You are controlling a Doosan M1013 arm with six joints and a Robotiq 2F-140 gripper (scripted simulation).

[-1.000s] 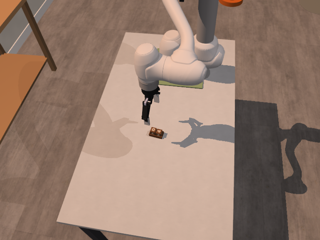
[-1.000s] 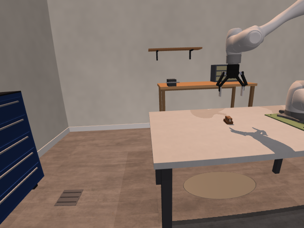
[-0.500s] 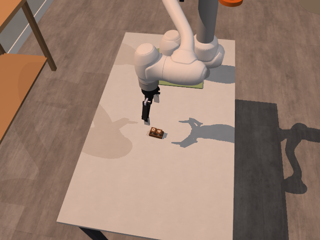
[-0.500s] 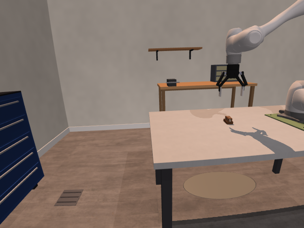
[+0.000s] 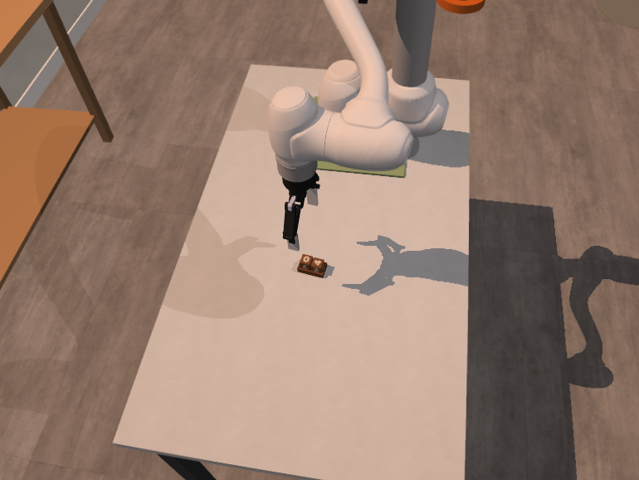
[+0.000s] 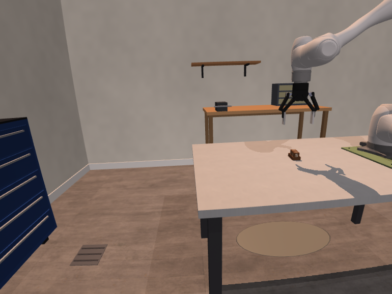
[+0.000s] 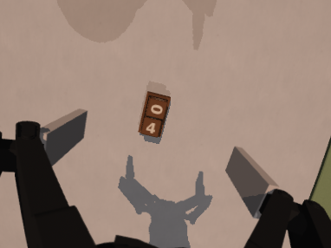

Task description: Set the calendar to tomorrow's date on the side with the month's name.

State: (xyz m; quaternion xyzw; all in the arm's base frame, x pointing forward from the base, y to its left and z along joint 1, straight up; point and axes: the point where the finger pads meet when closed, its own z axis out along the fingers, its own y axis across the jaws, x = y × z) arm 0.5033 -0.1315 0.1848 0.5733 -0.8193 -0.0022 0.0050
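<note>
Calendar [image 5: 312, 266] [image 6: 294, 154] [image 7: 154, 114] sits on the table [image 5: 309, 361] [image 6: 253, 177] [image 7: 87, 76], lower than my gripper [image 5: 302, 222] [image 6: 298, 122] [image 7: 159, 142], apart from its fingers. They stand fully spread, holding nothing. From above, left to right, I read 0, then 4, on the cube tops; an end face shows 5. Right of the gripper in my wrist view lies the green plate [image 5: 382, 169] [image 6: 367, 153] [image 7: 322, 189].

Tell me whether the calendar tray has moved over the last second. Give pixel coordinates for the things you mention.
No; the tray [image 5: 311, 271] [image 6: 295, 158] [image 7: 162, 96] sits at the same spot on the table [image 5: 309, 371] [image 6: 253, 183].
</note>
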